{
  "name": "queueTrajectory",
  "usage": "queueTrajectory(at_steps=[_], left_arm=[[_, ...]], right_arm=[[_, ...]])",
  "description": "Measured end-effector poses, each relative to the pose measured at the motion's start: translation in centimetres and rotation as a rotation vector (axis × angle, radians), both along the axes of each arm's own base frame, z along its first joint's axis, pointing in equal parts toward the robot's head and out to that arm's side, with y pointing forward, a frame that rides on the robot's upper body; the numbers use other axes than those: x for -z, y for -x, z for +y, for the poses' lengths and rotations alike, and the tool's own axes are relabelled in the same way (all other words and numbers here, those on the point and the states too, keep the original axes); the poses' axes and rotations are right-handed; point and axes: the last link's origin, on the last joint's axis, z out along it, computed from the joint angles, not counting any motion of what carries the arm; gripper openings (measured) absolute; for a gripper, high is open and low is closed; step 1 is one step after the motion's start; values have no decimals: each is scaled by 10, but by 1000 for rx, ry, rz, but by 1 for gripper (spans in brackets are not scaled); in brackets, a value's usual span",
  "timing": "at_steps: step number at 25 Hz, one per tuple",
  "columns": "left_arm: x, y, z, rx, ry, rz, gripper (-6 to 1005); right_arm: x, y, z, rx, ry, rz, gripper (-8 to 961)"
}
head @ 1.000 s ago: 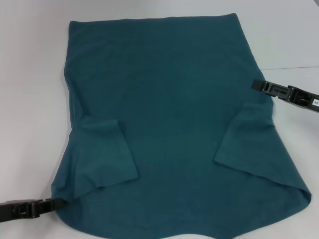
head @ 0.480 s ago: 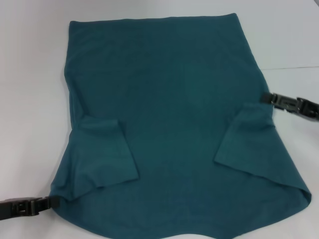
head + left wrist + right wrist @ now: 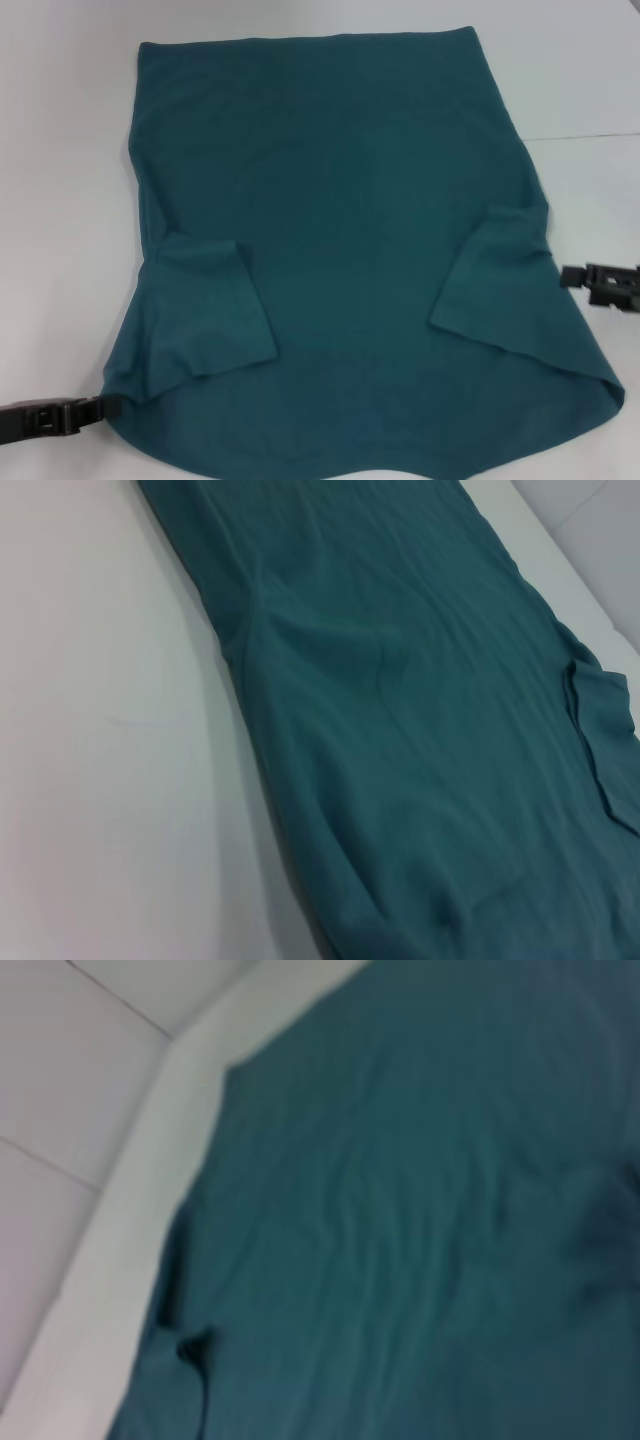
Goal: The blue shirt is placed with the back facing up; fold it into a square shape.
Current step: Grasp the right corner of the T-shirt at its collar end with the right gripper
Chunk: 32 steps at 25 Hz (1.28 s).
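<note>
Teal blue shirt [image 3: 340, 250] lies flat on white table [image 3: 60, 200], plain side up, both sleeves folded inward over body. Left claw [image 3: 108, 407] low at table's near left corner — tips touching shirt's edge there, grip state unclear. Right claw [image 3: 562, 277] at table's right edge — just beside shirt's right side, apart from cloth; open or closed, cannot tell.

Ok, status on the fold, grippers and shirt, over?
Left gripper at near left corner of the blue shirt. Right gripper off its right edge. Shirt flat, both sleeves folded in. Nothing in the way.
</note>
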Motion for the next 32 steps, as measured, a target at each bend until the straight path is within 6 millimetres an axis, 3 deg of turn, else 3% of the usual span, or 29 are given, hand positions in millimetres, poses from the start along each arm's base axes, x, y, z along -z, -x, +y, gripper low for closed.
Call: queueTrajectory(at_steps=[16, 32], left_arm=[[3, -5, 3, 11, 6, -11, 22], [4, -8, 6, 16, 0, -22, 22]], right_arm=[[-3, -26, -39, 113, 125, -41, 925], [3, -28, -46, 119, 155, -50, 925]])
